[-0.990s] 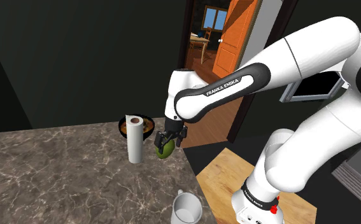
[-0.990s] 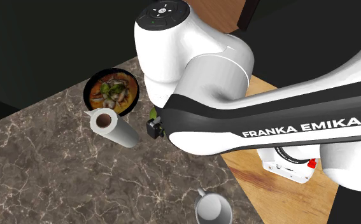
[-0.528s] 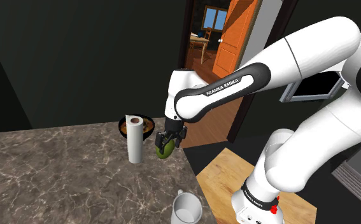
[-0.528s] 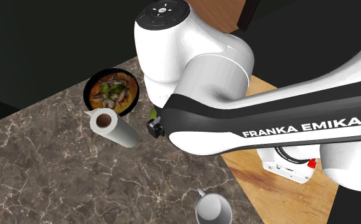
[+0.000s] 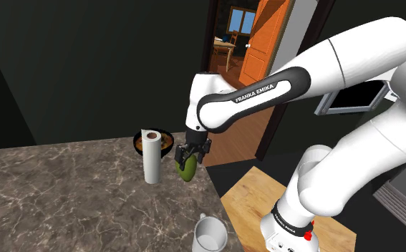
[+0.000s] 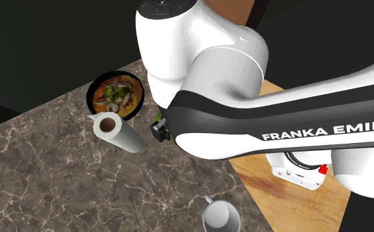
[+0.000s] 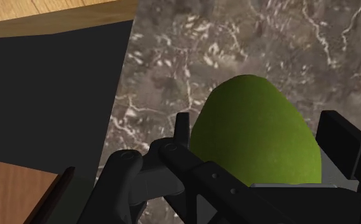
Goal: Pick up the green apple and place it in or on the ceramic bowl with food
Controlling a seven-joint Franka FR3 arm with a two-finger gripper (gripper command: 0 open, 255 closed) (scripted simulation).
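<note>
The black gripper [image 5: 187, 154] is partly open and pinches the green apple [image 7: 255, 139]. In the wrist view one finger presses each flank of the fruit. The apple is egg-shaped rather than round. Its long axis runs along the fingers, with the narrower end pointing away from the hand towards the marble countertop [image 5: 65, 193]. In the shoulder view that axis stands close to upright, and the lower part of the apple pokes out below the fingertips, over the counter near its edge.

From the apple in that view, the upright paper towel roll [image 5: 150, 159] stands near at 9 o'clock. The dark bowl of food [image 6: 136, 111] sits behind the roll at about 10 o'clock. A white mug [image 5: 210, 235] rests well apart at 5 o'clock.
</note>
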